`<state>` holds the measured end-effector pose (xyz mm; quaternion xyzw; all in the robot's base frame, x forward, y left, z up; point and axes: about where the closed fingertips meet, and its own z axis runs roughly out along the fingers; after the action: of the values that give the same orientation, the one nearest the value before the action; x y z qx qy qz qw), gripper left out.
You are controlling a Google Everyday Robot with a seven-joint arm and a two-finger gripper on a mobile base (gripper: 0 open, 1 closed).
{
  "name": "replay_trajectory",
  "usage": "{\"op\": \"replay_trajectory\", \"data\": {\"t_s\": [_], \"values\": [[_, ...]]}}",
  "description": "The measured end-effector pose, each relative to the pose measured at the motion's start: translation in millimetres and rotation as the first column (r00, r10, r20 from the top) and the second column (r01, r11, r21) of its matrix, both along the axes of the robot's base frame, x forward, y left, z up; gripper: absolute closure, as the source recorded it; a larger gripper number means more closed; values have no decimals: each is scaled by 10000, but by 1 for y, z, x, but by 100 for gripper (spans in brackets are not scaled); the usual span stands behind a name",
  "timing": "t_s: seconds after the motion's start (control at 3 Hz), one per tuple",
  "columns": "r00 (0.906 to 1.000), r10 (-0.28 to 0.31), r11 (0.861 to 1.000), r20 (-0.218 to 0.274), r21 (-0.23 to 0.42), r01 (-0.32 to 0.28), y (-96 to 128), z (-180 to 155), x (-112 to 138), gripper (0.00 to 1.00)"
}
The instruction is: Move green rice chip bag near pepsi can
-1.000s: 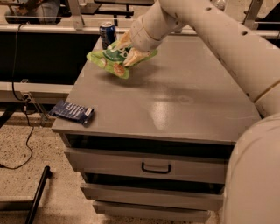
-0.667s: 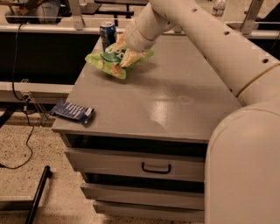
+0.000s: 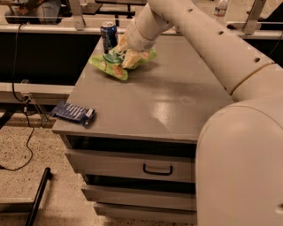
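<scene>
The green rice chip bag point(image 3: 116, 66) is light green and crumpled, at the far left part of the grey cabinet top point(image 3: 168, 97). My gripper point(image 3: 126, 55) is opening at the bag's upper part, just right of the pepsi can point(image 3: 108, 36). The can is dark blue with a silver top and stands upright at the far left corner of the cabinet top. The bag's lower end hangs down to about the surface; I cannot tell if it touches. My white arm reaches in from the lower right.
A small dark-blue wrapped packet point(image 3: 73, 113) lies at the front left corner of the cabinet top. Drawers with a dark handle point(image 3: 157, 169) are below. A clear water bottle point(image 3: 220, 7) stands far back right. Cables hang at the left.
My gripper has carried the bag a little further back toward the can, and the bag sits lower, close to the surface.
</scene>
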<state>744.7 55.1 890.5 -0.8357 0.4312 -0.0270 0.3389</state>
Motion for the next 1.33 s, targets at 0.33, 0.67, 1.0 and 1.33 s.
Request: {"op": "replay_trajectory", "data": {"t_s": [0.33,0.67,1.0,1.33], "values": [[10000,39,10000,-63,-13,-39,3,-4,0,22],[9999,63,10000,-97,-21,-63,5,-7,0,1],[9999,-129,9981,-35,606,131,0,-1,-5,0],[9948,-1005,9850,146,1423,974,-37,25,-40,0]]}}
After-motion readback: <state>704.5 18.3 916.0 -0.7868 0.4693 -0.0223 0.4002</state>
